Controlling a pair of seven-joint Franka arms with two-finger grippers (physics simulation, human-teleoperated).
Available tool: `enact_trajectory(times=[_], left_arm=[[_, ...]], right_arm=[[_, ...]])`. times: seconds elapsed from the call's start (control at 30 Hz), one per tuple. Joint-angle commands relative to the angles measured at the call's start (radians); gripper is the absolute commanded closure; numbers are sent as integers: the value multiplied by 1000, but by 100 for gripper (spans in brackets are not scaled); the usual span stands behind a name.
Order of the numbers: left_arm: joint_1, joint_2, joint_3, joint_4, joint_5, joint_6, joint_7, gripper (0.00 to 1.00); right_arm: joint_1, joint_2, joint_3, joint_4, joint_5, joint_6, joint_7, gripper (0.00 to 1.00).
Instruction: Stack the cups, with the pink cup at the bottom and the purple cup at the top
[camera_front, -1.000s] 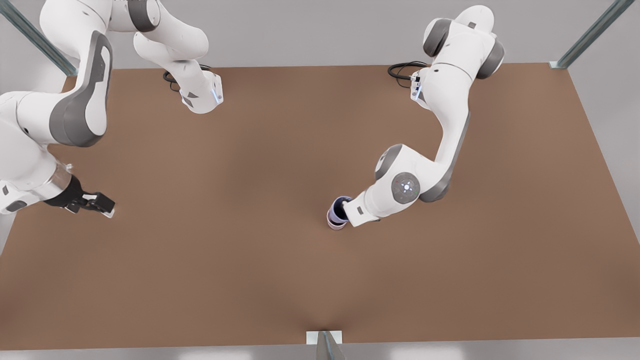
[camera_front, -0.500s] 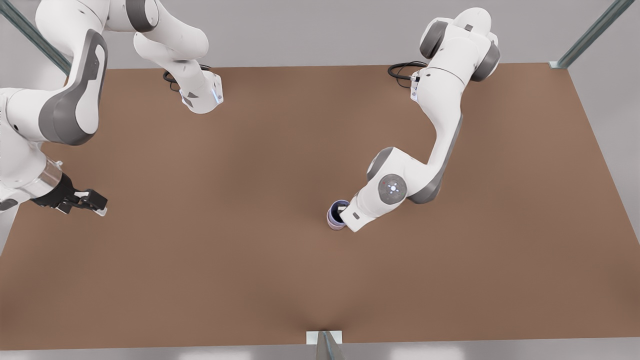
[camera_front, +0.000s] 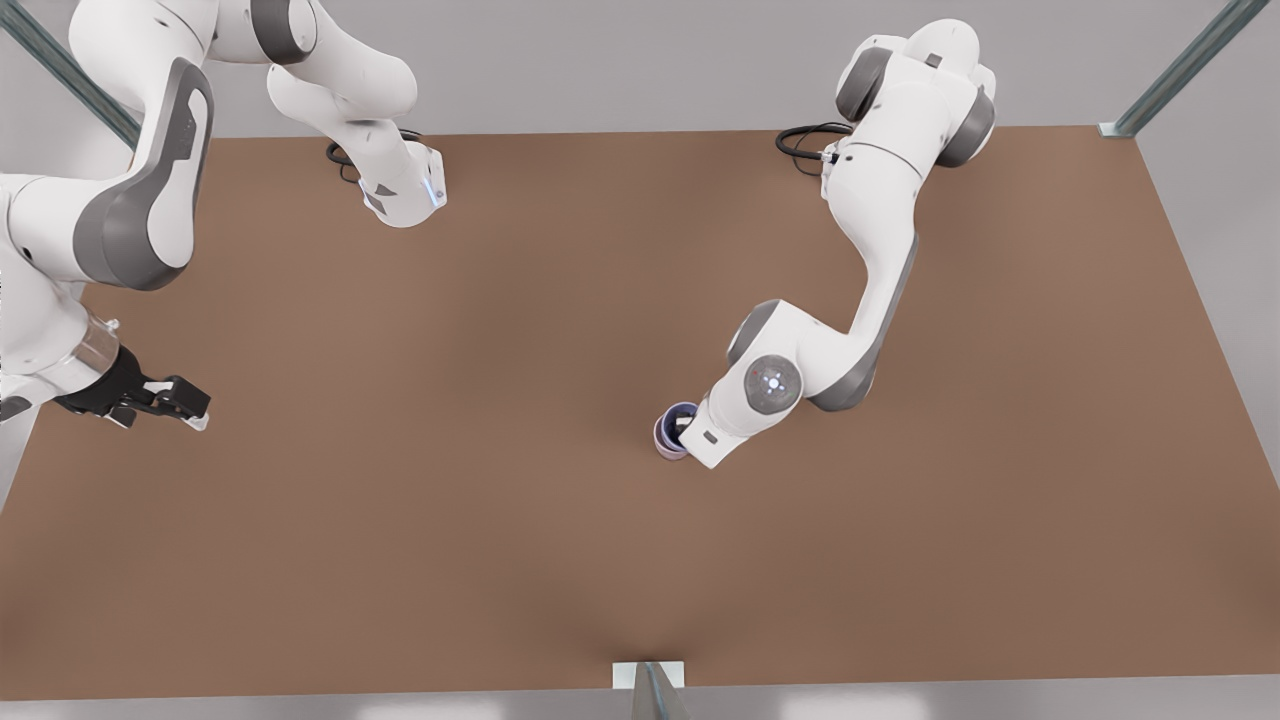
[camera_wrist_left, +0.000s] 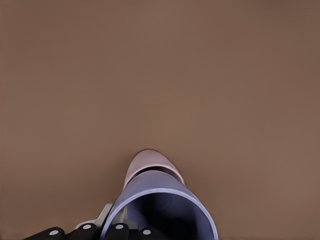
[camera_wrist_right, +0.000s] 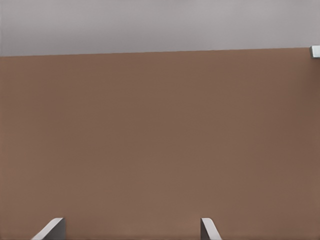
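Note:
The purple cup (camera_wrist_left: 165, 197) sits nested in the pink cup (camera_wrist_left: 150, 161), whose far rim shows just beyond it. In the front view the pair stands mid-table, the purple cup (camera_front: 674, 416) inside the pink cup (camera_front: 664, 446). My left gripper (camera_front: 688, 430) is on the arm at the front view's right, shut on the purple cup's near wall (camera_wrist_left: 117, 225). My right gripper (camera_front: 190, 410) waits open over the table near the front view's left edge, with its fingertips (camera_wrist_right: 52, 227) wide apart and nothing between them.
The brown table (camera_front: 500, 520) stretches wide around the cups. A metal bracket (camera_front: 648, 680) sits at the near edge, and cables (camera_front: 805, 140) lie by the arm bases at the far edge.
The left gripper has lowered the purple cup deeper into the pink cup, and its arm's elbow has swung towards the front view's left. The right gripper has drawn back slightly towards the front view's left edge.

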Motion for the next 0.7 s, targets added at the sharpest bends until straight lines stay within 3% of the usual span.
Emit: enact_trajectory(times=[0.0, 0.17, 0.53, 0.6, 0.67], left_arm=[[0, 3, 1, 0, 2, -2, -77, 79], [0, 9, -1, 2, 9, -2, -60, 71], [0, 7, 1, 4, 9, -2, -65, 69], [0, 7, 1, 4, 15, -2, -65, 52], [0, 7, 1, 4, 17, -2, -63, 21]], right_arm=[[9, 4, 1, 0, -2, 1, -29, 0], [1, 4, 1, 0, 2, 1, -27, 0], [-5, 0, -2, 0, 6, 1, -27, 0], [-7, 0, -2, 0, 6, 3, -27, 0], [-7, 0, -2, 1, 8, 3, -27, 0]])
